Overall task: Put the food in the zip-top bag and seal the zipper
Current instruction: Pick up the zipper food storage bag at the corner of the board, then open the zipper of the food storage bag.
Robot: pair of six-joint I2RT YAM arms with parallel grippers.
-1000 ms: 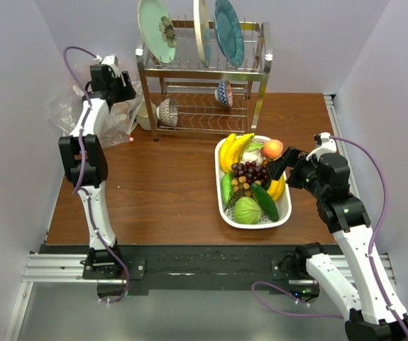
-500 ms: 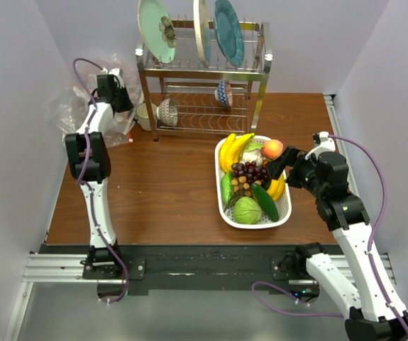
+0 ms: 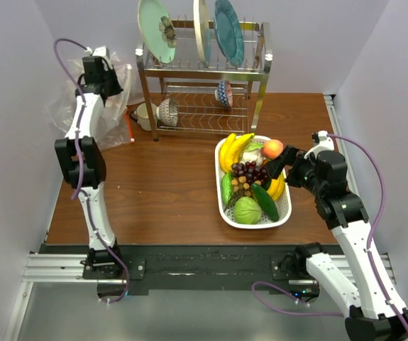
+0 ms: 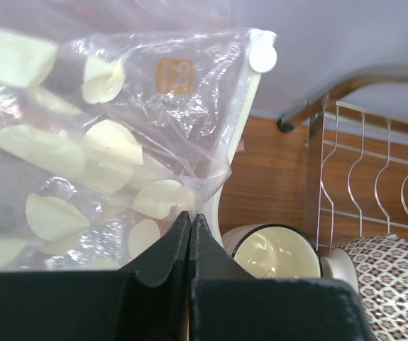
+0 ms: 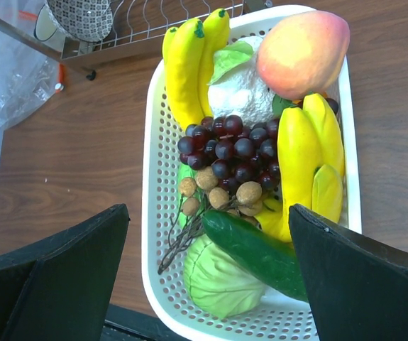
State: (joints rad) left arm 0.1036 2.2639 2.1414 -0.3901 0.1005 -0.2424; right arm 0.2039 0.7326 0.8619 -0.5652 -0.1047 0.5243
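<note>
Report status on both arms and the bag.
Left end effector shut on clear plastic zip-top bag with white dots. Right end effector open over white perforated plastic basket. Toy fruits and vegetables in basket, none bagged. Metal dish rack beside bag.

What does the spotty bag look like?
The bag is clear, crinkly soft plastic with pale round spots and a small orange square mark. A whitish zipper strip runs along its right edge up to a round white tab. The left pincer is shut on its lower edge.

White arm links (image 3: 365,257), black joints (image 3: 72,160), purple cables (image 3: 385,186); black wedge-shaped gripper fingers (image 4: 154,264).
</note>
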